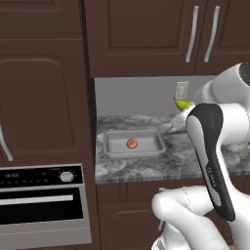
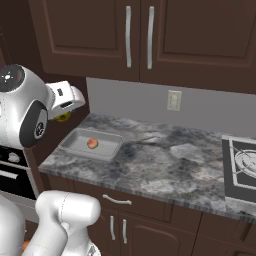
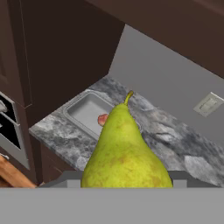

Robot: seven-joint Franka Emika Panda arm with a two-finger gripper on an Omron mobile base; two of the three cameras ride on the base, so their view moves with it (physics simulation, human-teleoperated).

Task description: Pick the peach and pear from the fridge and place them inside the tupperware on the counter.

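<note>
The pear [image 3: 124,151] is held in the gripper [image 2: 64,114], the jaws closed against its broad lower end with the stem pointing away from the hand; it is carried in the air above the counter [image 2: 165,160], up and off to one side of the tupperware [image 1: 113,149]. The peach [image 1: 131,143] is seen lying inside the tupperware, near its middle. The tupperware is set on the counter near the counter's end by the tall dark cabinet [image 1: 44,97], in front of the grey backsplash [image 2: 210,107].
</note>
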